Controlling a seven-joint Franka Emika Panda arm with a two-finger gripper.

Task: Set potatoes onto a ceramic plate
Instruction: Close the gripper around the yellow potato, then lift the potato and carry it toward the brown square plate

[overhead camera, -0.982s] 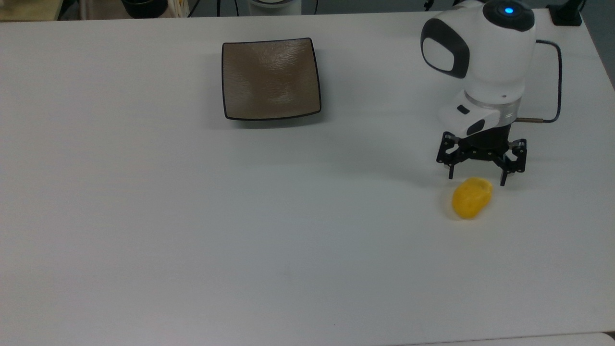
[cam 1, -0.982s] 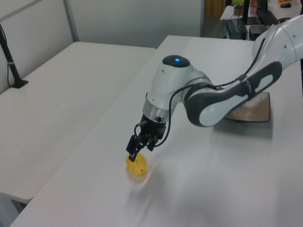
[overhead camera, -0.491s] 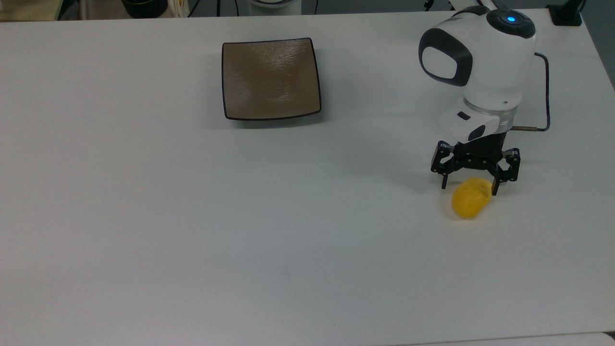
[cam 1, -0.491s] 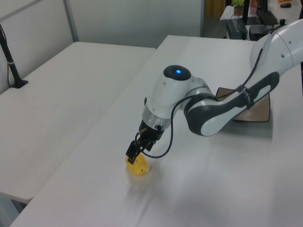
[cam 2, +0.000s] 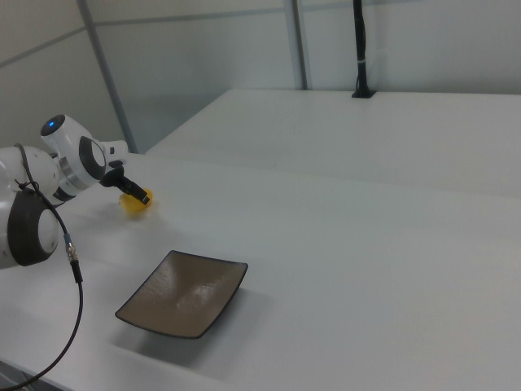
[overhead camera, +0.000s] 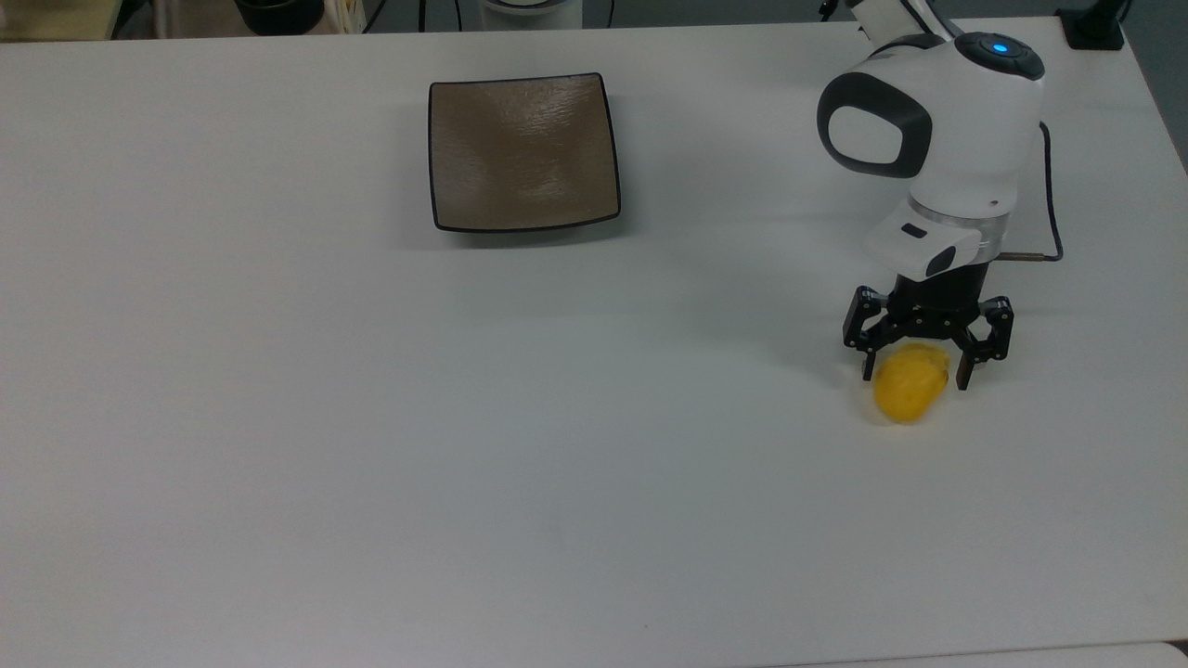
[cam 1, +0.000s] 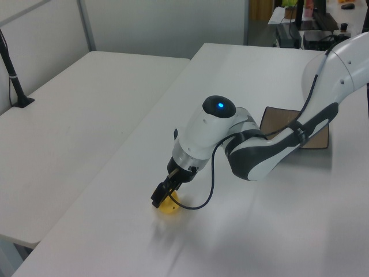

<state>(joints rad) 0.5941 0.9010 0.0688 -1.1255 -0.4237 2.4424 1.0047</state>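
We see a bench (overhead camera: 371, 417) with a smooth, matt white top that looks like laminate. The plate (overhead camera: 522, 151) looks ceramic: a glossy brown-grey glaze with a faintly rippled sheen and a thin dark rim. The potato (overhead camera: 908, 391) has a smooth, slightly bumpy yellow skin with a dull shine. The arm (overhead camera: 937, 121) wears glossy white plastic shells with black inlays and a brushed metal ring at the wrist; its pincer (overhead camera: 914, 376) is matt black, seemingly metal or hard plastic.
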